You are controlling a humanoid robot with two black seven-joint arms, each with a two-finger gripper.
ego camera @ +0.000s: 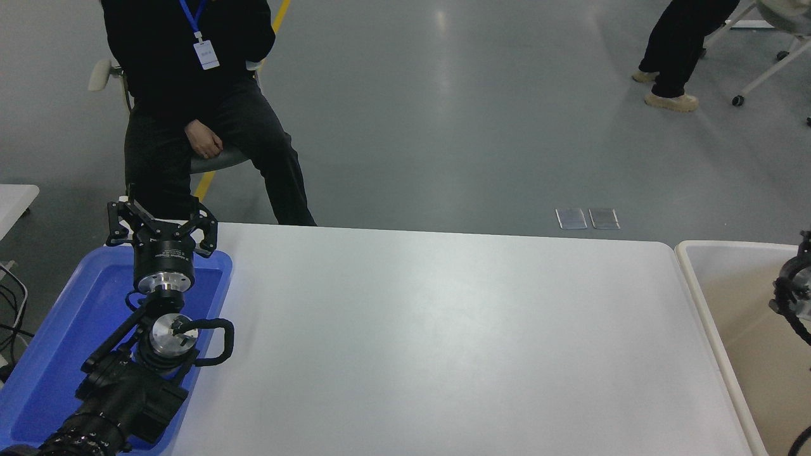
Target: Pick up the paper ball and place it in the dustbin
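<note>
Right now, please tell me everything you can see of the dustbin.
The dustbin is a large beige plastic bin with a rounded pale rim. It stands at the right end of the white table, cut off by the picture's edge. Its inside looks smooth; no paper ball shows there. The right arm hangs over it, gripper out of view.

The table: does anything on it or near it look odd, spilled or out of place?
Nothing is spilled or damaged. The one odd point: no paper ball is in view, on the table, in the blue tray or in the visible part of the dustbin. The left pincer hangs open over the tray.
</note>
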